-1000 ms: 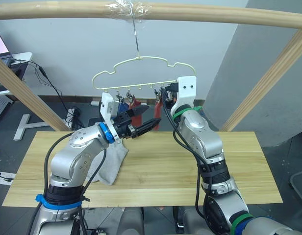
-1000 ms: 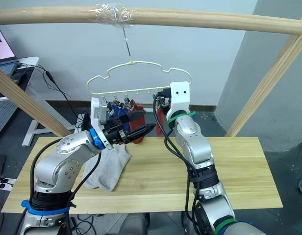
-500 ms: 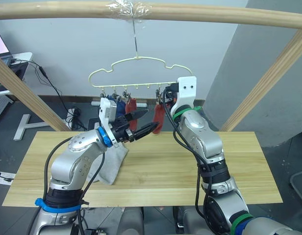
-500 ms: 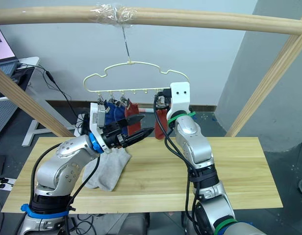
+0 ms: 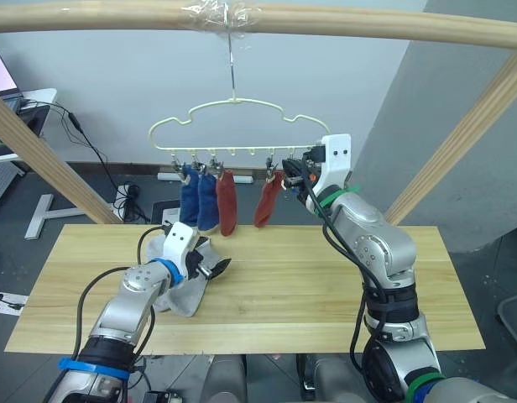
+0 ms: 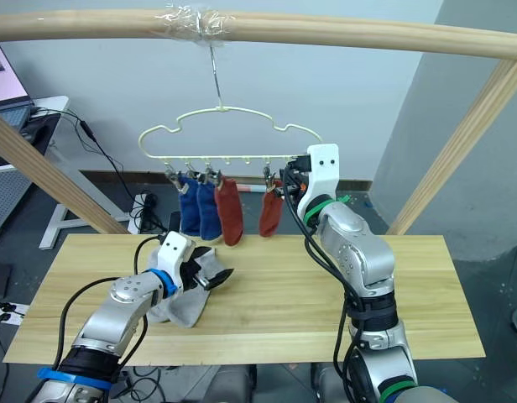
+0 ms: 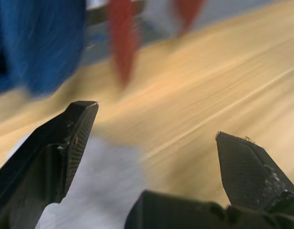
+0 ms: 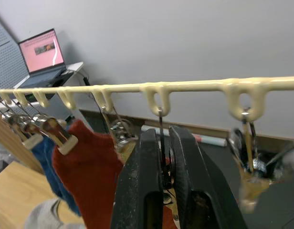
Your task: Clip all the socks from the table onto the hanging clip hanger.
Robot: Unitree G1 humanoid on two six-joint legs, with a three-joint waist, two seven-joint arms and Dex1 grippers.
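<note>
1. Pale wooden planks make up the bench [image 5: 326,285], which runs wide from left to right under a frame of round wooden poles [image 5: 342,21].
2. Behind the bench are a grey wall and a dark floor with cables; a laptop [image 8: 42,50] with a pink screen sits on a side desk at far left.
3. From the top pole hangs the yellow clip hanger [image 5: 233,126], its hook wrapped in clear tape.
4. Four socks are clipped to it: two blue socks [image 5: 198,199] side by side at left, then a rust red sock [image 5: 227,201], then a second red sock [image 5: 266,201] further right.
5. Grey socks [image 6: 185,302] lie bunched on the left part of the bench; whether there are one or two cannot be made out.
6. The left gripper [image 6: 210,279] sits low over the grey socks, its fingers spread apart and empty.
7. The right gripper [image 8: 162,171] is raised at the hanger's right end, fingers pressed together around a thin clip wire hanging from a loop.
8. The left wrist view is blurred, so the socks there are only smears of colour.
</note>
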